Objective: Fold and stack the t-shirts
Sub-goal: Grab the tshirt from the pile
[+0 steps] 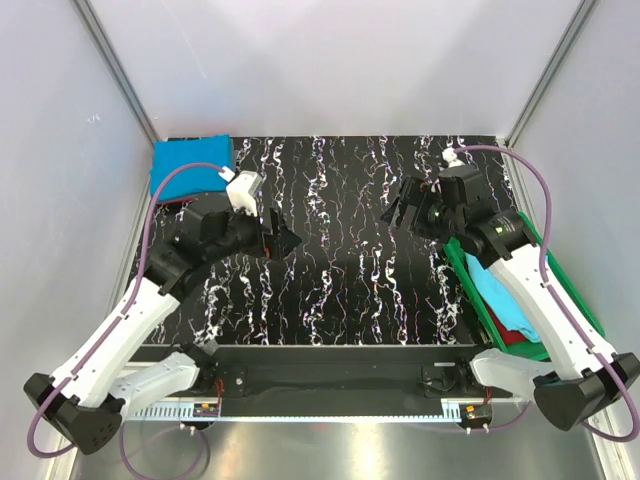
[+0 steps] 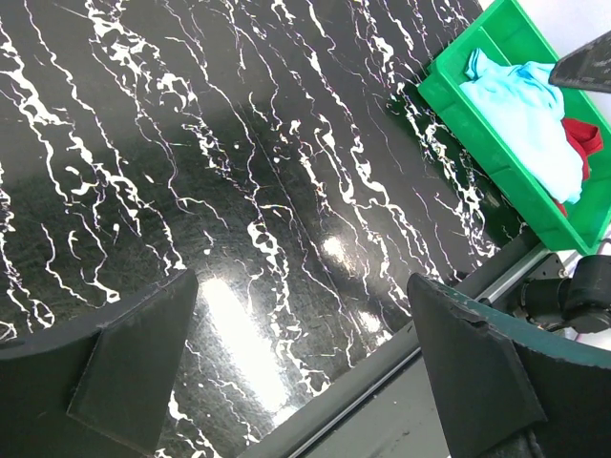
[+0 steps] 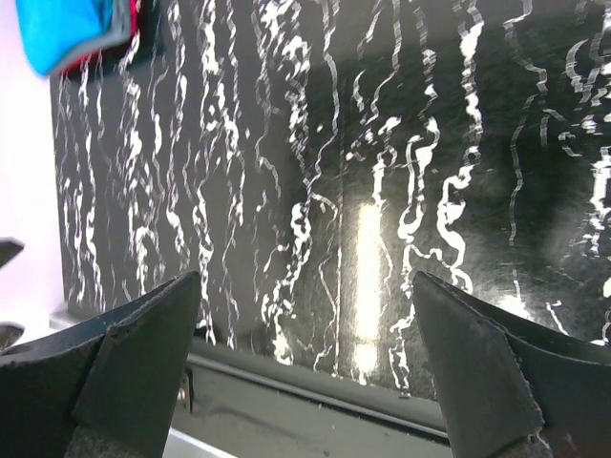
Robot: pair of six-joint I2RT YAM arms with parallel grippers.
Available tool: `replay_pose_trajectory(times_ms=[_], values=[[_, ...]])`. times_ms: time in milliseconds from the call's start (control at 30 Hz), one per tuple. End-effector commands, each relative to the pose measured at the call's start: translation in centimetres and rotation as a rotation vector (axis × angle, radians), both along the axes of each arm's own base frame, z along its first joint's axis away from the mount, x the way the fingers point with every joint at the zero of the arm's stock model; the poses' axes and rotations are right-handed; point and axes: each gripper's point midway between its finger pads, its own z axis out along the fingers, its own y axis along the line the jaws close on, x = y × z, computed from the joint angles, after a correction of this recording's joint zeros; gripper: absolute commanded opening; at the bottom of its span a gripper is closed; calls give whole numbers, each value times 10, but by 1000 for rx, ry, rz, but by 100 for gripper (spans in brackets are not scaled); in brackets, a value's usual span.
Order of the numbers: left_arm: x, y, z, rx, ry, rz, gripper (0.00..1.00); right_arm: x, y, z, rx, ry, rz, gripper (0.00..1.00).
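A folded deeper blue t-shirt (image 1: 192,165) lies at the table's back left corner on top of a dark red one whose edge shows beneath it; the blue t-shirt (image 3: 76,27) also shows in the right wrist view. A light turquoise t-shirt (image 1: 497,295) and a dark red t-shirt (image 1: 515,335) lie crumpled in the green tray (image 1: 575,300); in the left wrist view the turquoise t-shirt (image 2: 523,114) lies on top of the red t-shirt (image 2: 584,138). My left gripper (image 1: 282,238) hovers open over the left middle of the table. My right gripper (image 1: 400,208) hovers open to the right of centre. Both hold nothing.
The black marbled table top (image 1: 340,280) spans the middle between the arms. The green tray stands at the right edge under the right arm. White walls close in the left, back and right. A metal rail (image 1: 330,355) runs along the near edge.
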Motion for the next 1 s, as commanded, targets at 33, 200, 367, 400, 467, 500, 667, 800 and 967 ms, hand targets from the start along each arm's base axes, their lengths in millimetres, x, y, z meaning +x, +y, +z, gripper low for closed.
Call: replay_pose_trajectory(times_ms=[33, 200, 367, 400, 467, 500, 667, 800, 967], values=[[2, 3, 18, -8, -84, -7, 99, 6, -16, 13, 1, -57, -109, 100], [1, 10, 14, 43, -129, -22, 99, 14, -33, 10, -80, -52, -193, 100], [12, 32, -7, 152, -157, 73, 99, 31, -50, -23, -226, 61, -294, 100], [12, 34, -11, 156, -155, 80, 99, 37, -65, -29, -253, 87, -357, 100], [13, 36, -20, 162, -148, 93, 99, 45, -93, -51, -289, 176, -433, 100], [12, 36, -23, 166, -143, 92, 99, 46, -103, -61, -274, 216, -460, 99], [18, 47, -38, 212, -145, 144, 99, 36, -199, -90, -261, 322, -737, 93], [18, 45, -34, 195, -153, 140, 99, 22, -257, -107, -269, 352, -922, 85], [22, 50, -38, 216, -147, 178, 99, -3, -300, -149, -227, 464, -1091, 84]])
